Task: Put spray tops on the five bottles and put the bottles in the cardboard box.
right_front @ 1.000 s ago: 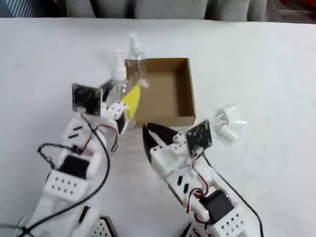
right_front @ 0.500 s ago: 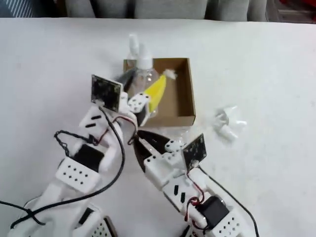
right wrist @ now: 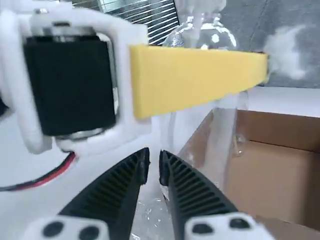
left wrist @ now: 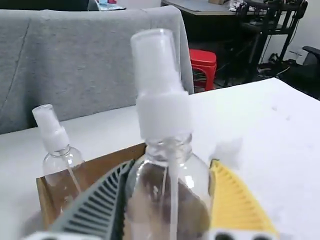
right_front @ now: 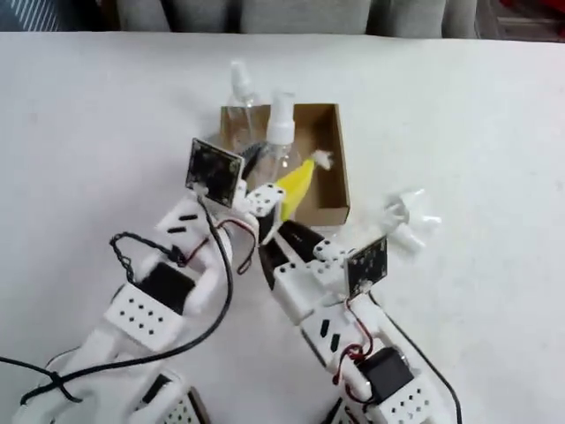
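Black ribbed claw nearest to me: the right gripper (right wrist: 154,167), all but closed, a thin slit between the tips and nothing in it. It sits low on the white table (right_front: 459,115), just in front of the near wall of the cardboard box (right_front: 328,214), toward the left corner.

Next out, the left gripper (left wrist: 172,167) reaches over that same corner. Its claw is clamped on a clear bottle (right_front: 280,146), with the grey finger (left wrist: 100,205) on one side of the body and the yellow finger (left wrist: 232,200) on the other. A white tuft (right wrist: 286,52) clings to the yellow tip. The bottle is upright. Its white spray top (left wrist: 159,90) is seated on the neck, and the dip tube runs down inside.

I place the held bottle over the left half of the box interior. I cannot tell whether its base touches the floor. The box is open-topped, and brown cardboard floor shows on its right side.

At the far left corner of the box a second bottle (left wrist: 59,160) stands upright, also capped with a spray top. I cannot tell whether it is inside the wall or just behind it.

Off to the right, apart from the box, loose spray tops (right_front: 408,216) lie in a small heap on the table.
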